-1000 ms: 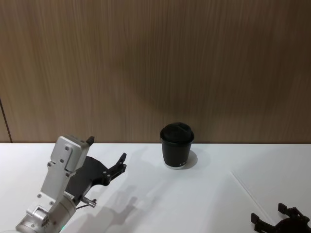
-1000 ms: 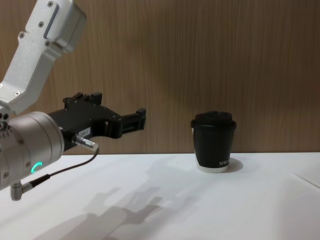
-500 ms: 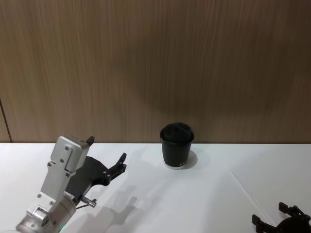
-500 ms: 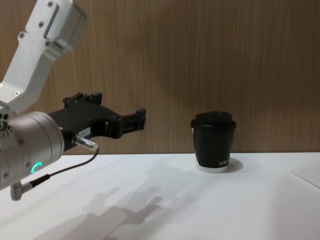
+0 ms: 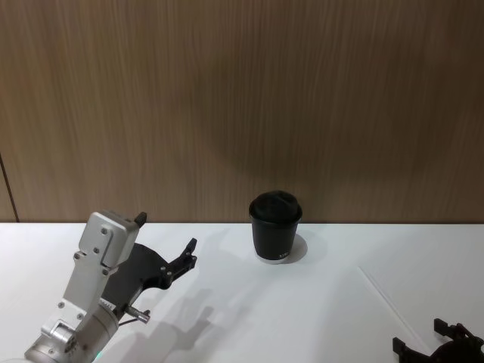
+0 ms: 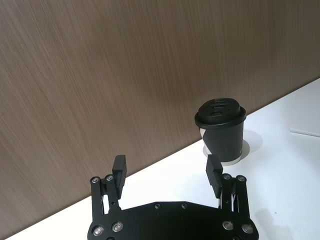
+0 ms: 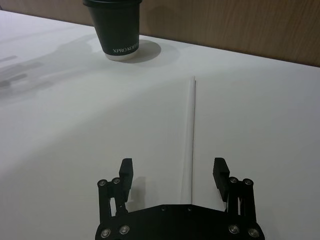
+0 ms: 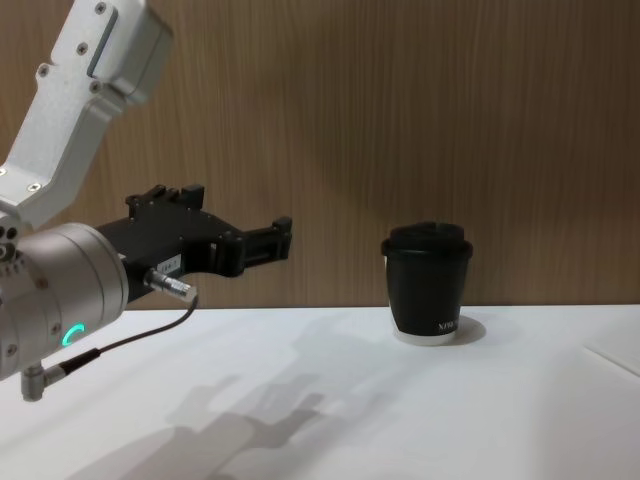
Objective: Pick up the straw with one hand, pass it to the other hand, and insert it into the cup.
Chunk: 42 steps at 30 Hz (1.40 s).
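Straw (image 7: 192, 125) near desk (image 7: 75, 125) right edge, likely light, crushable; pinch mid-length. Right end effector (image 7: 172, 166) spread, empty, above its end; left end effector (image 6: 166, 162) spread, raised near left edge.

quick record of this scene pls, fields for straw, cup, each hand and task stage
straw: flat on the white table, right of the cup, untouched
cup: upright, lid on, near the wall
right hand: open, straw runs between its fingers in the wrist view, not gripped
left hand: open, empty, raised on the left, facing the cup
stage: pickup not yet done
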### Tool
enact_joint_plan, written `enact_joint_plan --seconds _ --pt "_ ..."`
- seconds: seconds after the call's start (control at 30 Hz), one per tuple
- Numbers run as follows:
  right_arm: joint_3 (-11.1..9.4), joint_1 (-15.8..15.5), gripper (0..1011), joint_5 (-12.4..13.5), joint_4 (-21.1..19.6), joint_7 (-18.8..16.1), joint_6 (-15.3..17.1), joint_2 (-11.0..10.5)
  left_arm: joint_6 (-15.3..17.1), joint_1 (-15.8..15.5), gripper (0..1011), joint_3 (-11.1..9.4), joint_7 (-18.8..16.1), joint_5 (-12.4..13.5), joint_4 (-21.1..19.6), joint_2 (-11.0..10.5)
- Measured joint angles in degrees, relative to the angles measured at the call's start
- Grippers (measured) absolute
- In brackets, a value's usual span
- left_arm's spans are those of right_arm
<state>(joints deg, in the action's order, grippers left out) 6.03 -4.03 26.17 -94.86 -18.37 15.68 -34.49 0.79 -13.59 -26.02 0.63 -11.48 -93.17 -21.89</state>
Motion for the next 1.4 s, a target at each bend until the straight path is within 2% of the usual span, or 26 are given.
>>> enact_joint_plan --seconds 0.53,1.17,1.4 --pt "1.17 -0.04 1001 -0.82 0.23 -1.08 -0.47 -1.26 0.00 0.00 1002 0.00 0.00 0.00 0.00 0.00" --pt "1.53 -0.59 998 -1.21 0.40 -1.40 -0.20 -1.51 0.00 0.00 1002 0.00 0.00 0.00 0.00 0.00" --pt "1.53 -0.71 842 -1.06 0.35 -1.32 0.11 -1.43 0.00 0.00 1002 0.00 0.00 0.00 0.00 0.00"
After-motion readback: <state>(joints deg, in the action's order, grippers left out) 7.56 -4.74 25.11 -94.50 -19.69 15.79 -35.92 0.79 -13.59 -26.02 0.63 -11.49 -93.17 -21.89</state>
